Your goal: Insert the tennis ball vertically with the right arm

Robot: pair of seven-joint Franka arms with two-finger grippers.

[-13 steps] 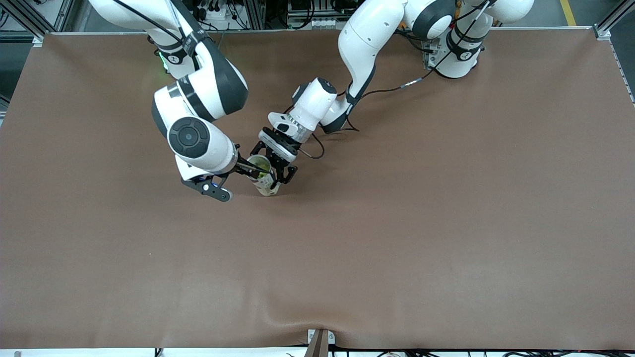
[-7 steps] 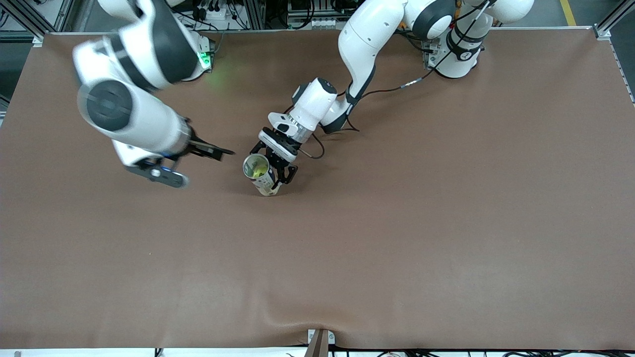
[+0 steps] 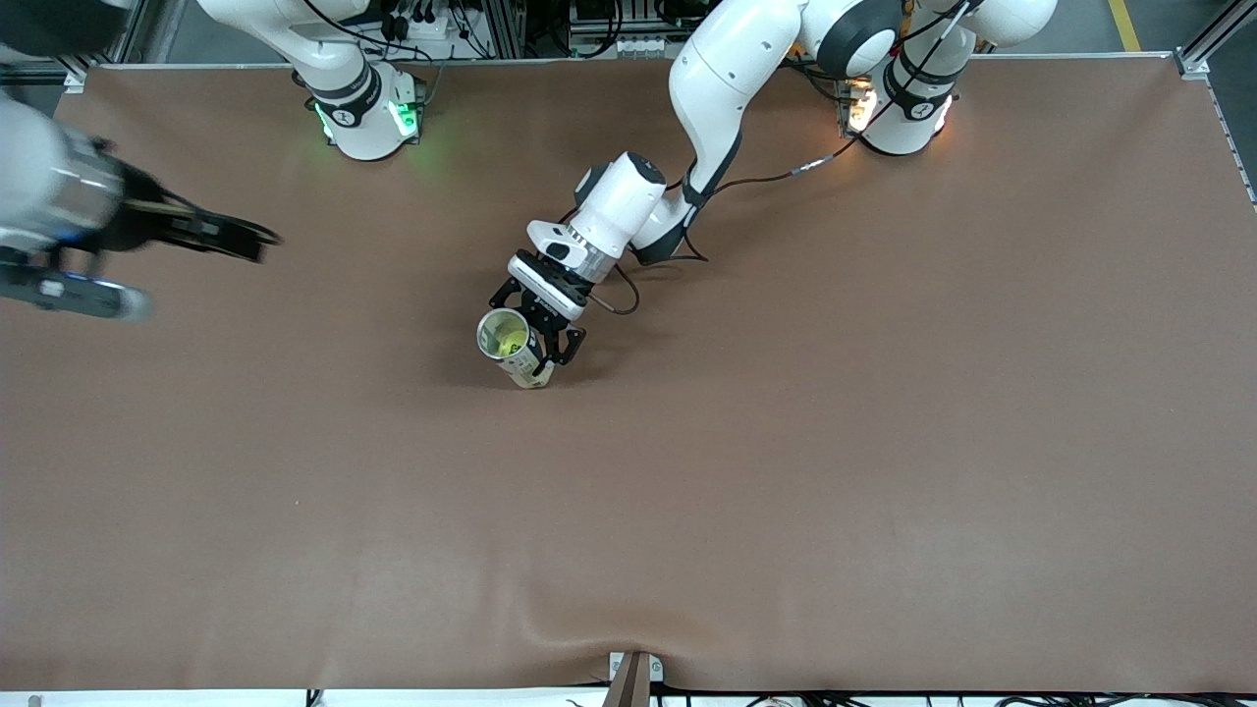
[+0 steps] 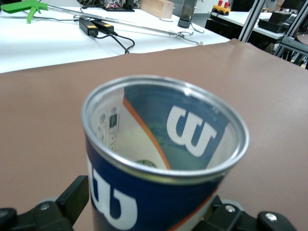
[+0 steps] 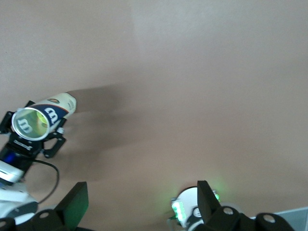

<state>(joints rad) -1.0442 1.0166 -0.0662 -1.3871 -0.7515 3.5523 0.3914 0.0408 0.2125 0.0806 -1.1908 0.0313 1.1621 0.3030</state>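
Yellow-green tennis ball (image 3: 510,344) inside can (image 3: 511,348), left gripper (image 3: 543,346) around it

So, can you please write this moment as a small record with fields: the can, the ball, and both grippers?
can: open top, upright on the table, near its middle
ball: yellow-green, inside the can
left gripper: around the can, fingers either side, contact unclear
right gripper: open, empty, over the right arm's end of the table
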